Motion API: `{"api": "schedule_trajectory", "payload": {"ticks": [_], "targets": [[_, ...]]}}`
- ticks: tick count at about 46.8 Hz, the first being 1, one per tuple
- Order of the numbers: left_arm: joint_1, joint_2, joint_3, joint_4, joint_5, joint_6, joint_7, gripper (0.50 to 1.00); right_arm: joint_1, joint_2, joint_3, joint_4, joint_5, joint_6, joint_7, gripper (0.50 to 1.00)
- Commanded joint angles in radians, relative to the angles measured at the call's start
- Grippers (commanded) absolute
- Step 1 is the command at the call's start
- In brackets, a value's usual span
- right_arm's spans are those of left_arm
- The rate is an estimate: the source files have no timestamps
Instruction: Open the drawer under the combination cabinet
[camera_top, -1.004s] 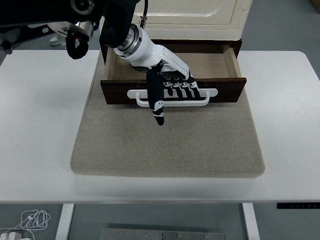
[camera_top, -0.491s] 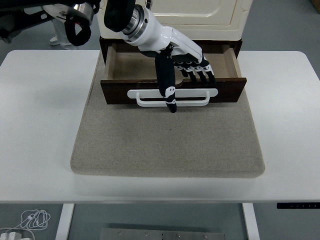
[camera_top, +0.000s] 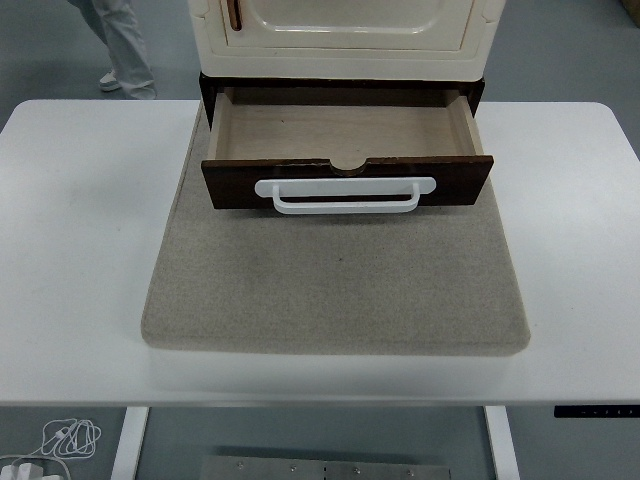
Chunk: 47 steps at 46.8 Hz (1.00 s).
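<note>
Standing pulled out under the cabinet (camera_top: 340, 30) — the drawer (camera_top: 345, 160); no hand shows

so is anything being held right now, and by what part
Nothing is held. Neither robot hand is in view. The drawer stands open and its white handle is free, with nothing on it.
</note>
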Motion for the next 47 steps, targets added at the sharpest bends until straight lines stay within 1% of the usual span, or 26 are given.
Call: {"api": "schedule_trajectory", "payload": {"ticks": [1, 6, 9, 12, 16, 17, 21, 23, 27, 32, 37, 43, 47], "targets": [[-0.006, 0.006, -0.053, 0.061, -0.001, 0.051, -0.038, 1.0, 0.0, 0.0, 0.0, 0.0, 0.0, 0.0, 0.001, 0.926], [-0.014, 0.011, -0.131, 0.177, -0.001, 0.124, -0.11, 1.0, 0.0, 0.0, 0.0, 0.0, 0.0, 0.0, 0.0, 0.926], [-0.011, 0.013, -0.179, 0.246, -0.001, 0.182, -0.156, 1.0, 0.0, 0.0, 0.0, 0.0, 0.0, 0.0, 0.001, 0.926], [-0.008, 0.013, -0.214, 0.311, -0.001, 0.264, -0.196, 1.0, 0.0, 0.0, 0.0, 0.0, 0.0, 0.0, 0.0, 0.926], [-0.008, 0.013, -0.228, 0.412, -0.005, 0.377, -0.253, 1.0, 0.0, 0.0, 0.0, 0.0, 0.0, 0.0, 0.0, 0.926], [-0.008, 0.013, -0.231, 0.444, -0.007, 0.397, -0.268, 1.0, 0.0, 0.0, 0.0, 0.0, 0.0, 0.0, 0.0, 0.926], [-0.005, 0.013, -0.265, 0.562, -0.042, 0.446, -0.311, 1.0, 0.0, 0.0, 0.0, 0.0, 0.0, 0.0, 0.0, 0.926], [0.004, 0.017, -0.292, 0.617, -0.086, 0.457, -0.313, 1.0, 0.0, 0.0, 0.0, 0.0, 0.0, 0.0, 0.0, 0.926], [0.043, 0.034, -0.32, 0.717, -0.212, 0.457, -0.313, 1.0, 0.0, 0.0, 0.0, 0.0, 0.0, 0.0, 0.001, 0.926], [0.098, 0.072, -0.32, 0.794, -0.364, 0.457, -0.308, 1.0, 0.0, 0.0, 0.0, 0.0, 0.0, 0.0, 0.0, 0.926], [0.187, 0.098, -0.322, 0.819, -0.477, 0.457, -0.302, 1.0, 0.0, 0.0, 0.0, 0.0, 0.0, 0.0, 0.0, 0.926], [0.313, 0.095, -0.323, 0.831, -0.589, 0.456, -0.297, 1.0, 0.0, 0.0, 0.0, 0.0, 0.0, 0.0, 0.0, 0.926], [0.412, 0.083, -0.323, 0.829, -0.643, 0.456, -0.297, 1.0, 0.0, 0.0, 0.0, 0.0, 0.0, 0.0, 0.0, 0.926]]}}
